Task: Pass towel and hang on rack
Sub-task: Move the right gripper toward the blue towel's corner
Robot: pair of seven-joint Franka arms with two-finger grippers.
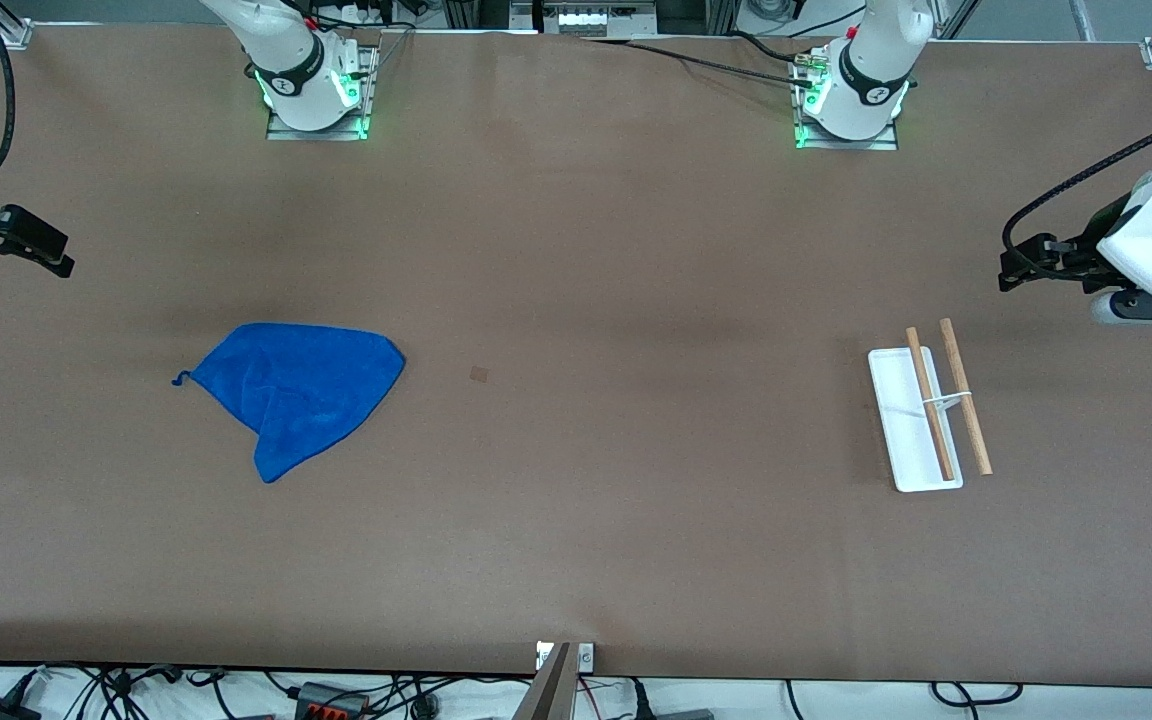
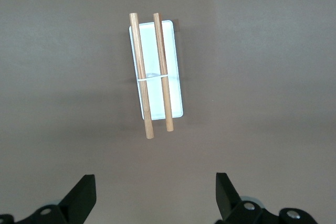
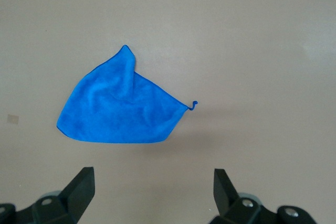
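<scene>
The royal-blue towel (image 1: 301,390) lies crumpled flat on the brown table toward the right arm's end, its small loop (image 1: 179,379) at one corner. It also shows in the right wrist view (image 3: 118,111). The rack (image 1: 921,415), a white tray base with a wire frame and two wooden rods, stands toward the left arm's end and shows in the left wrist view (image 2: 156,72). My right gripper (image 1: 54,250) (image 3: 153,192) is open and empty, up in the air well apart from the towel. My left gripper (image 1: 1011,265) (image 2: 156,195) is open and empty, up in the air apart from the rack.
A small brown square mark (image 1: 479,374) lies on the table beside the towel. The two arm bases (image 1: 316,85) (image 1: 851,95) stand along the table's edge farthest from the front camera. Cables run under the edge nearest it.
</scene>
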